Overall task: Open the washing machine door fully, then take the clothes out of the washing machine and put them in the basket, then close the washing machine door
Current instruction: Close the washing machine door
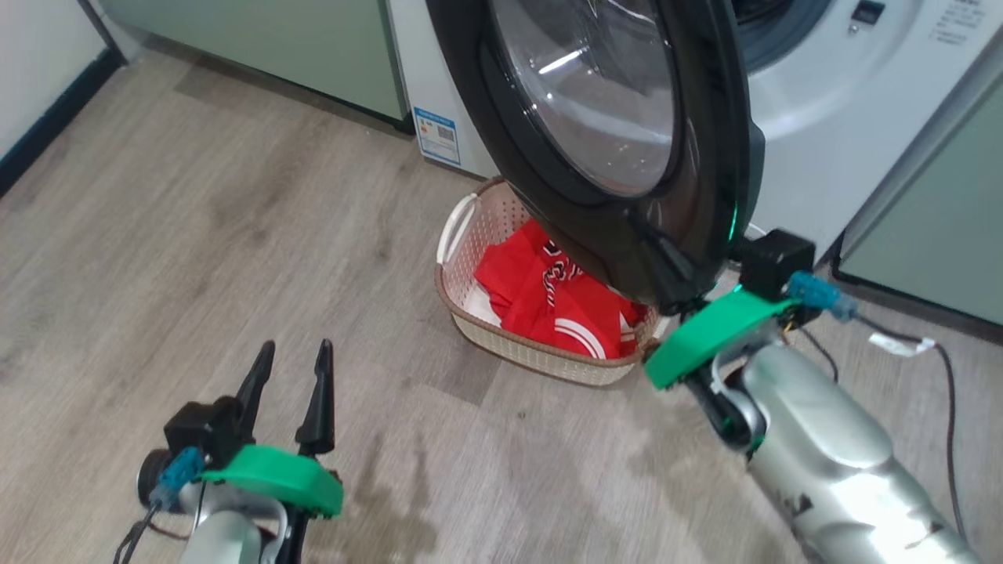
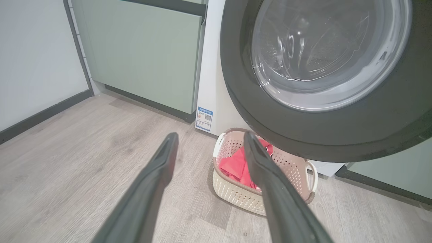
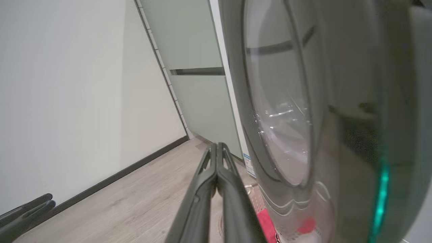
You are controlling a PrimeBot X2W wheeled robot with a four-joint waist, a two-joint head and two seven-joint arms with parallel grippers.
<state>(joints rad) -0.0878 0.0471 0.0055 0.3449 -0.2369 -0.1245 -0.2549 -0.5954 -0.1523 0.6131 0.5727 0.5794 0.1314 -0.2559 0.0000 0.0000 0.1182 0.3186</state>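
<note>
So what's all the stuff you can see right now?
washing machine door: one, black rim with clear glass, swung open above the basket
washing machine: one, white, between the cabinets
basket: one, cream with brown rim, on the floor under the door
clothes: a red pile with white stripes, inside the basket
cabinets: two, pale green, either side of the machine
sticker: one, blue, low on the machine's side
floor: grey-brown wood
left fingers: two, dark, apart, over the floor
right fingers: two, dark, pressed together, beside the door

I see pale green cabinets (image 2: pixel 141 57) standing on the grey wooden floor (image 1: pixel 196 235); a black cable (image 1: pixel 950 423) lies at its right.
</note>
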